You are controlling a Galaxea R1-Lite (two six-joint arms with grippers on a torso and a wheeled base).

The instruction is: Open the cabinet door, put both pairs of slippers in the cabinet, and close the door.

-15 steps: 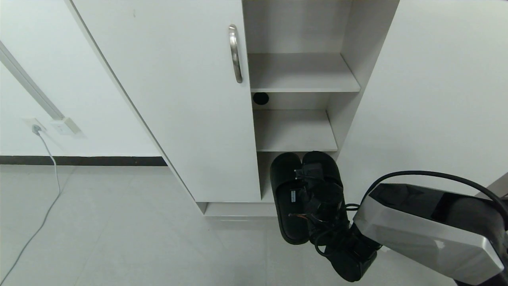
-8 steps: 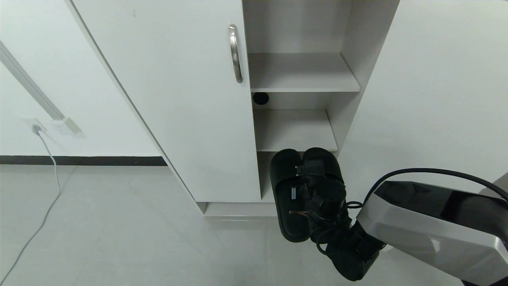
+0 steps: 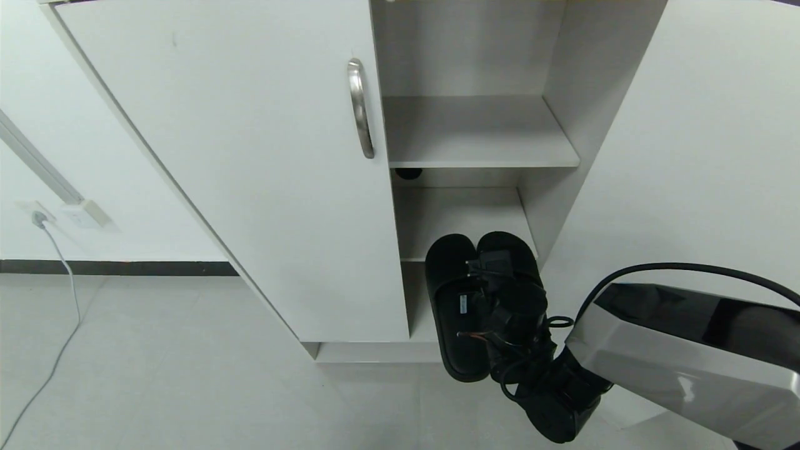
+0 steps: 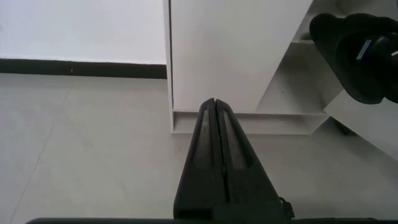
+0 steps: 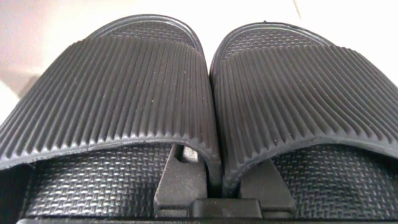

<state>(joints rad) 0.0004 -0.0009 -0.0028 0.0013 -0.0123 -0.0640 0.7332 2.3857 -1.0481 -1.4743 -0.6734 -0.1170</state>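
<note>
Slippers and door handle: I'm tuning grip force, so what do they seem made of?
The black slippers are likely soft rubber or foam with a matte finish; the straps show moulded ribs and the footbeds a pebbled texture. The door handle looks like brushed metal, silvery with a soft sheen along its curve.
</note>
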